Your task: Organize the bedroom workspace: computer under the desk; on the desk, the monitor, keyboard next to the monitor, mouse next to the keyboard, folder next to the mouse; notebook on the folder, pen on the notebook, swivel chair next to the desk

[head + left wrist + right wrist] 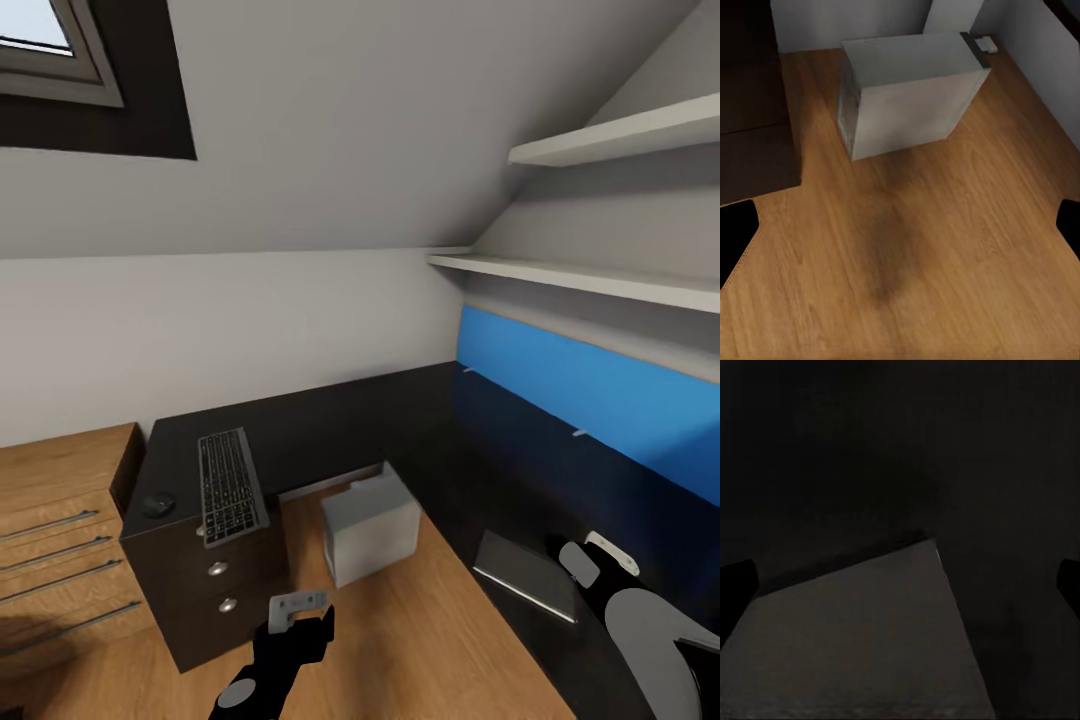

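Observation:
A black keyboard (232, 485) lies on the dark desk (330, 425), over its drawer unit, and a black mouse (157, 504) sits just left of it. The grey computer (368, 527) stands on the wooden floor in the desk's knee space; it also appears as the computer (907, 94). My left gripper (305, 622) hangs open above the floor in front of it, and the left gripper (900, 232) holds nothing. A flat grey item (525, 575), folder or notebook, lies on the desk's right wing. My right gripper (592, 560) hovers open beside it, the right gripper (900, 585) just above the flat grey item (862, 637).
A wooden dresser (60, 540) with metal handles stands left of the desk. The desk's drawer unit (210, 590) faces me. A blue panel (600, 390) and two white shelves (600, 280) line the right wall under a sloped ceiling. Bare wooden floor (915, 270) lies below the left gripper.

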